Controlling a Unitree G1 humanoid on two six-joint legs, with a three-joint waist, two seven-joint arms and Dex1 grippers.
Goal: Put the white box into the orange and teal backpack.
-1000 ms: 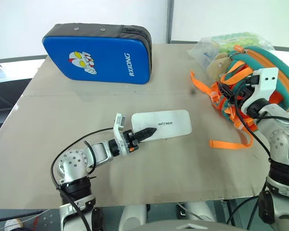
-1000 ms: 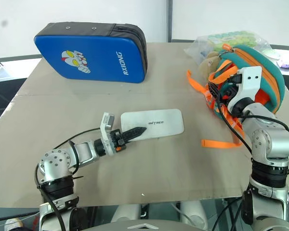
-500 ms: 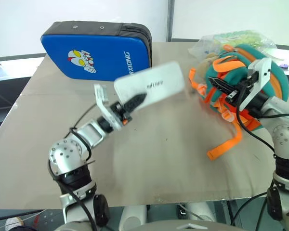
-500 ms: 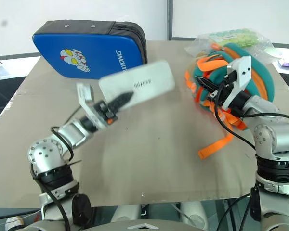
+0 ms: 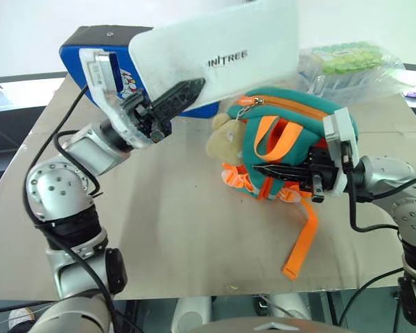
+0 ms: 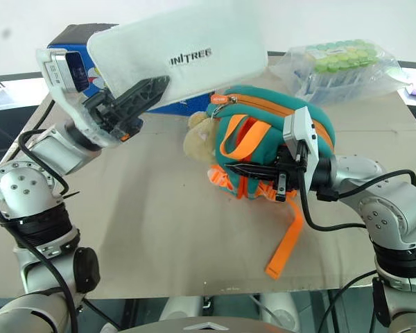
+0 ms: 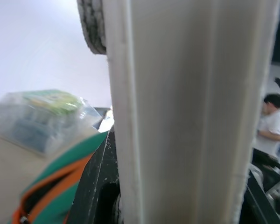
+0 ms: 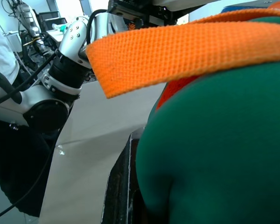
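Backpack [image 5: 291,146] now dragged to table [image 5: 173,229] centre, right gripper [image 5: 281,172] clamped on its teal fabric, probably near the opening. White box [image 5: 215,55] lifted off the table, pinched in left gripper [image 5: 177,97], above the backpack. Insertion next.

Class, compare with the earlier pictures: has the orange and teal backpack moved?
Yes. The orange and teal backpack has come from beside the clear bag toward the table's middle.
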